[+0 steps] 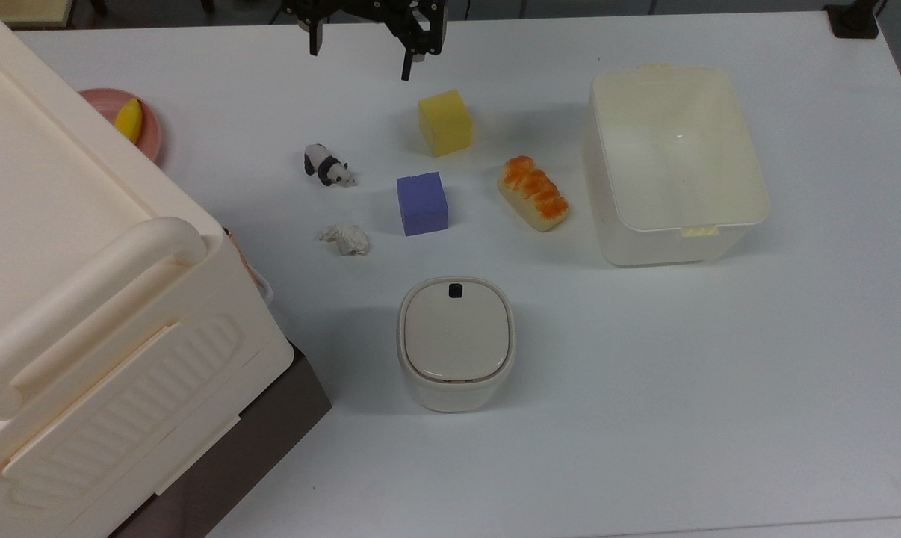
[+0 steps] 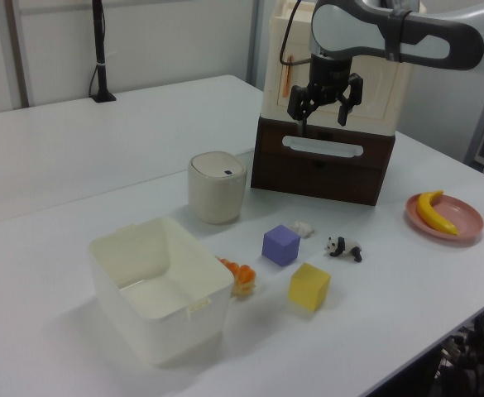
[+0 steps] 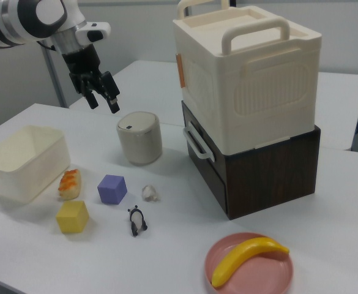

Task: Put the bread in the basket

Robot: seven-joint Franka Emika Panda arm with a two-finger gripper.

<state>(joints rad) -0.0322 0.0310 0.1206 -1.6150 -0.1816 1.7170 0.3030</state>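
The bread (image 1: 534,193) is a small loaf with an orange-brown ridged top. It lies on the white table just to the top view's left of the basket (image 1: 675,168), close to its wall but apart from it. The basket is a big cream-white tub with nothing inside. In the left view the bread (image 2: 242,275) pokes out beside the basket (image 2: 184,331). In the right view the bread (image 3: 69,182) sits by the basket (image 3: 22,159). My gripper (image 1: 361,54) hangs open and holds nothing, well above the table and away from the bread. The open gripper (image 2: 320,112) (image 3: 103,101) shows in both side views.
A yellow sponge cube (image 1: 444,122) and a purple cube (image 1: 421,203) sit to the top view's left of the bread. Further left are a toy panda (image 1: 327,166) and crumpled paper (image 1: 346,237). A lidded bin (image 1: 456,340), a big cream case (image 1: 84,299) and a pink plate (image 1: 150,138) with a banana also stand there.
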